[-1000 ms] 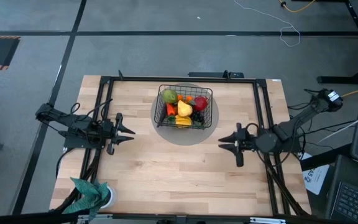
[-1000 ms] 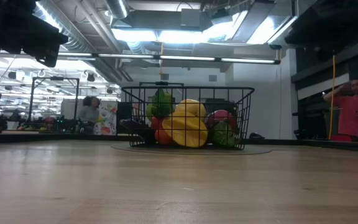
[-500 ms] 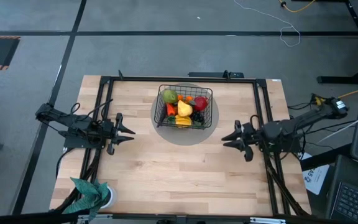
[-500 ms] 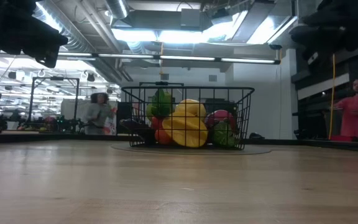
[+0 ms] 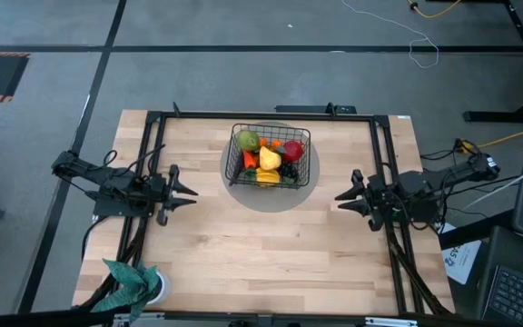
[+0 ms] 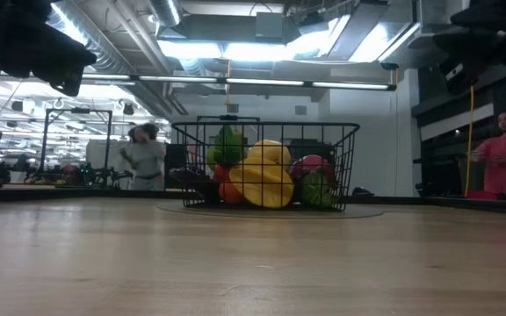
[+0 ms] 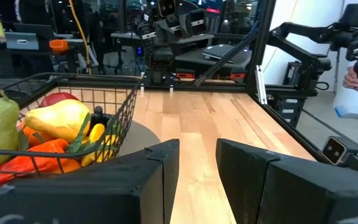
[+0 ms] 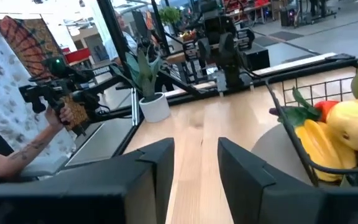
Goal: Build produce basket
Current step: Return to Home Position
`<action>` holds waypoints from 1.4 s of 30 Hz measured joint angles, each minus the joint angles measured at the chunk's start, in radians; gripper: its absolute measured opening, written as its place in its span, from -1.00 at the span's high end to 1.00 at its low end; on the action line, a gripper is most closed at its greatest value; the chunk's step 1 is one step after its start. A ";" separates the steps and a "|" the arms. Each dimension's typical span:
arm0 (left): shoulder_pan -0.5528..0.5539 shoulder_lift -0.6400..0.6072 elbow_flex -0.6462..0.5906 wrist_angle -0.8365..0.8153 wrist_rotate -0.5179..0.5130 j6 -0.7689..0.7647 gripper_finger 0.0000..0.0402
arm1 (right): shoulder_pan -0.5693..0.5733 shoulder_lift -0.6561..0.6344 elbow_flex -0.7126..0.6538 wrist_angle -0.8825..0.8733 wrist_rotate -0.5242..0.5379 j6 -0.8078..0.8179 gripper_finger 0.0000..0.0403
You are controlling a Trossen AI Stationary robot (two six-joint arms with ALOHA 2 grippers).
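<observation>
Black wire mesh, open grid on every side: the basket [image 5: 272,129] sits upright on a round grey mat [image 5: 271,201] at the far middle of the pale wood-plank counter [image 5: 271,250]. Its mouth faces up, and from my overhead feed its long axis runs left to right across the counter, slightly skewed. The produce [image 5: 269,160] is piled inside, smooth and glossy like moulded toys. I can pick out a green pear [image 5: 248,140] at the far-left corner, a yellow pear [image 5: 268,159] in the middle with its narrow end toward the far side, and a red round fruit [image 5: 293,150] on the right. Orange and dark pieces are tucked between them.

My left gripper [image 5: 185,193] hangs over the counter's left side, fingers spread and empty, pointing inward. My right gripper [image 5: 345,200] mirrors it on the right, also released and holding nothing. Both are well apart from the basket. A teal leafy plant [image 5: 133,280] stands at the near-left corner.
</observation>
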State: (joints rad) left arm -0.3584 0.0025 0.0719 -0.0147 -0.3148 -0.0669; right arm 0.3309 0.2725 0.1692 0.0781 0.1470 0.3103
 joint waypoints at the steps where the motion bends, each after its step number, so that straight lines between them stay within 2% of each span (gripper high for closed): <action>1: 0.000 0.000 0.000 0.000 -0.008 0.000 0.52 | 0.000 -0.012 0.000 -0.008 0.002 -0.001 0.41; 8: 0.000 0.000 0.000 0.000 -0.016 -0.001 0.52 | 0.000 -0.085 0.000 -0.100 0.005 -0.028 0.41; 14: 0.000 0.000 0.000 0.000 -0.016 -0.001 0.52 | 0.000 -0.178 0.000 -0.238 0.076 0.006 0.41; 20: 0.000 0.000 0.000 0.000 -0.016 -0.002 0.52 | 0.000 -0.274 0.000 -0.341 0.079 0.021 0.41; 27: 0.000 0.000 0.000 -0.004 -0.017 -0.002 0.52 | 0.000 -0.271 0.012 -0.410 0.095 0.028 0.41; 38: 0.000 0.000 -0.020 -0.041 -0.017 0.009 0.52 | 0.000 -0.272 -0.028 -0.410 0.097 0.024 0.41; 42: 0.000 0.000 -0.022 -0.049 -0.016 0.009 0.52 | 0.000 -0.268 -0.063 -0.409 0.158 0.033 0.41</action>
State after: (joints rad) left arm -0.3580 0.0029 0.0498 -0.0635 -0.3313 -0.0582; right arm 0.3305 0.0047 0.1059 -0.3305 0.3046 0.3429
